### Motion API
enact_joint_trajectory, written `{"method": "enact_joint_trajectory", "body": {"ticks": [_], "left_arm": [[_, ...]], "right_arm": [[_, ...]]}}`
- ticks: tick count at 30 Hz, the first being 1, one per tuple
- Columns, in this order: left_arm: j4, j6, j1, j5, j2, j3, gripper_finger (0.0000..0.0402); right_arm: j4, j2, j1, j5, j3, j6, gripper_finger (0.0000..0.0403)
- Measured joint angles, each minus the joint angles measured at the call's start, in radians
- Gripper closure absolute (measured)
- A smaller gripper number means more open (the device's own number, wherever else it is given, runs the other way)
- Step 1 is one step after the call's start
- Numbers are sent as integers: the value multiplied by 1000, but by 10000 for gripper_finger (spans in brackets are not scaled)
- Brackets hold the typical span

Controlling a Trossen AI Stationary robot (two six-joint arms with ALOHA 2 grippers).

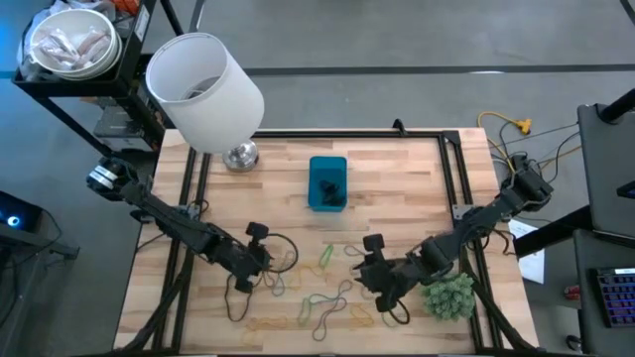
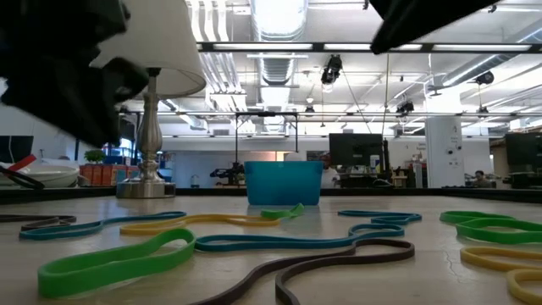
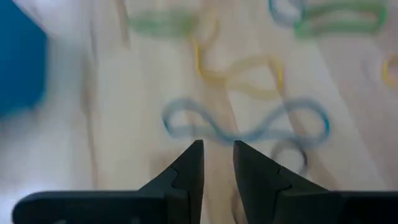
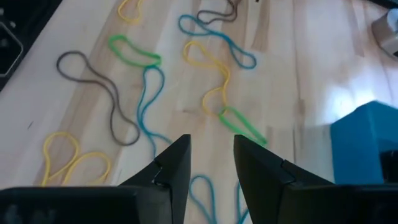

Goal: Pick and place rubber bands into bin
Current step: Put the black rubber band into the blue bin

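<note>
Several rubber bands lie flat and loose on the wooden table's near half, among them a green one [image 4: 134, 51], a yellow one [image 4: 208, 68], a blue one [image 3: 249, 124] and a brown one [image 4: 99, 87]. The blue bin [image 1: 327, 183] stands farther back at the middle and holds some dark bands. My left gripper [image 1: 271, 260] hovers open at the left of the bands, its fingers [image 3: 186, 174] over bare wood just short of the blue band. My right gripper [image 1: 369, 276] hovers open at their right, with nothing between its fingers [image 4: 174, 165].
A lamp with a big white shade [image 1: 203, 79] and a metal foot [image 1: 240, 156] stands at the far left. A fuzzy green ball [image 1: 448, 296] lies near the right arm. Black cables [image 1: 283, 253] loop beside the left gripper. Black rails [image 1: 461, 178] frame the table.
</note>
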Motion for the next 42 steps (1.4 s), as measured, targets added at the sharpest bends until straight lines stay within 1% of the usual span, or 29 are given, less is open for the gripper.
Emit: {"method": "enact_joint_trajectory", "body": {"ticks": [5, 9, 12, 14, 18, 27, 30, 34, 42], "left_arm": [[-197, -212, -28, 96, 58, 56, 331], [-321, -325, -87, 148, 93, 115, 331], [-367, -386, -140, 169, 110, 159, 331], [-368, -415, -177, 176, 118, 177, 331], [-370, -464, -237, 178, 151, 185, 331], [-464, -470, -248, 141, 245, 186, 331], [-477, -469, -248, 140, 249, 186, 331], [-473, -469, -249, 115, 246, 186, 331], [-472, -465, -248, 110, 246, 184, 331]], "right_arm": [[25, 0, 3, 12, -24, 19, 295], [27, 0, 3, 20, -28, 17, 301], [30, 0, 3, 21, -28, 18, 305], [35, 0, 3, 21, -28, 17, 308], [53, 0, 3, 21, -28, 12, 313], [78, 0, 3, 20, -28, 4, 318], [88, 0, 3, 19, -29, -15, 315], [97, 0, 3, 19, -30, -26, 312], [100, 0, 3, 18, -34, -26, 322]]}}
